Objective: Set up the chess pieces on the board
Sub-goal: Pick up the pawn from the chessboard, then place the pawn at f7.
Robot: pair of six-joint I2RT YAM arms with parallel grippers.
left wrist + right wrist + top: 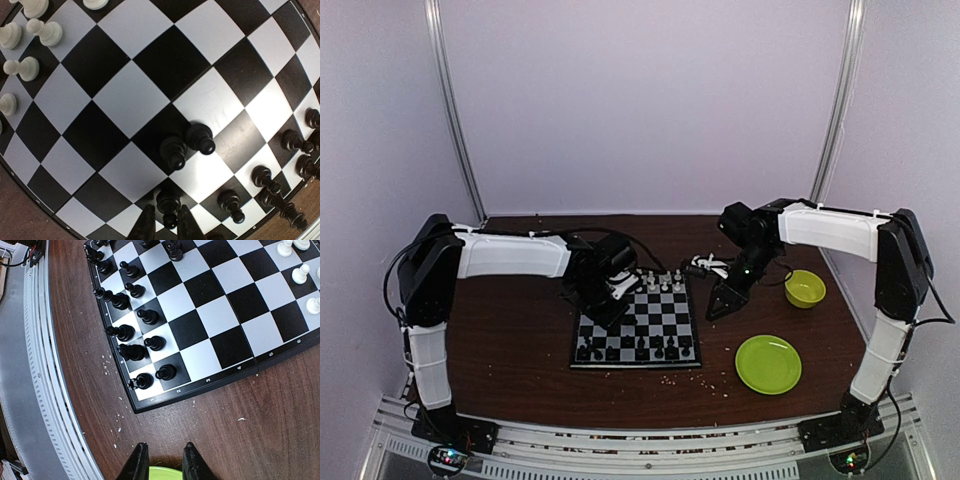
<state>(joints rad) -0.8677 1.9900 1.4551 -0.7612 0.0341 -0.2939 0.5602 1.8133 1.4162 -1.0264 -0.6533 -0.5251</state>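
The board [655, 318] lies mid-table, with black chess pieces [640, 350] along its near rows and white chess pieces [662, 283] along the far edge. My left gripper [612, 300] hangs over the board's left part. In the left wrist view its fingers [145, 225] close round the head of a black pawn [169, 204] that stands on a dark square near the board's edge. Two more black pawns [187, 145] stand together further in. My right gripper [722, 300] is open and empty just off the board's right edge [200, 387], over bare table.
A round green plate [767, 363] lies near right, and its rim shows under my right gripper [165, 474]. A green bowl [804, 288] sits far right. Pale crumbs [107, 365] are scattered by the board's near corner. The metal rail [640, 440] runs along the near table edge.
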